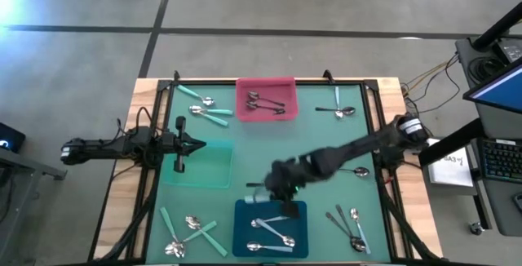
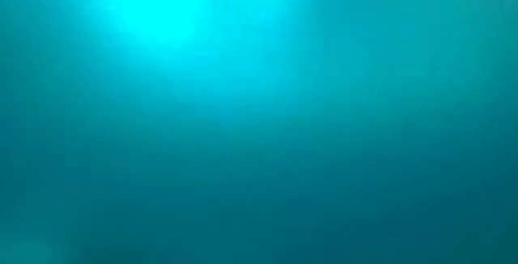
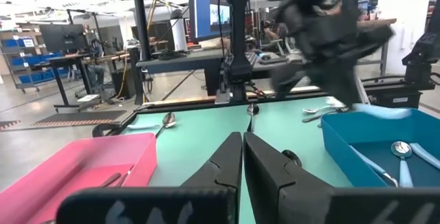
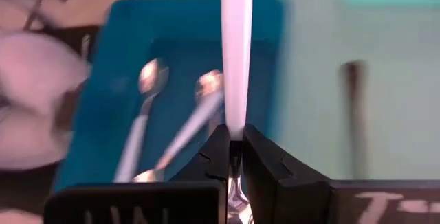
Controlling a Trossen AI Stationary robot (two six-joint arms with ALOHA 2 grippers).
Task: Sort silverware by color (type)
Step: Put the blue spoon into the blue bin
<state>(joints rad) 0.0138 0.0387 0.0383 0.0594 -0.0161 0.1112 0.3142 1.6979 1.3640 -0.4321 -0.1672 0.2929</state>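
Clamped between the right gripper's (image 4: pixel 234 157) dark fingers, a pale-blue-handled metal spoon (image 4: pixel 236 52) was held over the near blue square tray (image 4: pixel 103 107), where a thin grip could be judged to let it slip outside.

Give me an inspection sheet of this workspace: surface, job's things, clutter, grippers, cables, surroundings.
Surface: green mat on a wooden table.
Job's things: dark-handled spoons in the pink tray; pale blue-handled spoons in the blue tray; the green tray looks empty; loose spoons lie at all four corners of the mat.
Clutter: nothing seen.
Grippers: left gripper shut, empty, hovering by the green tray; right gripper shut on a pale blue-handled spoon above the blue tray.
Cables: wires trail on the floor past the table's right side.
Surroundings: monitor and keyboard to the right; the low view shows only a teal blur.
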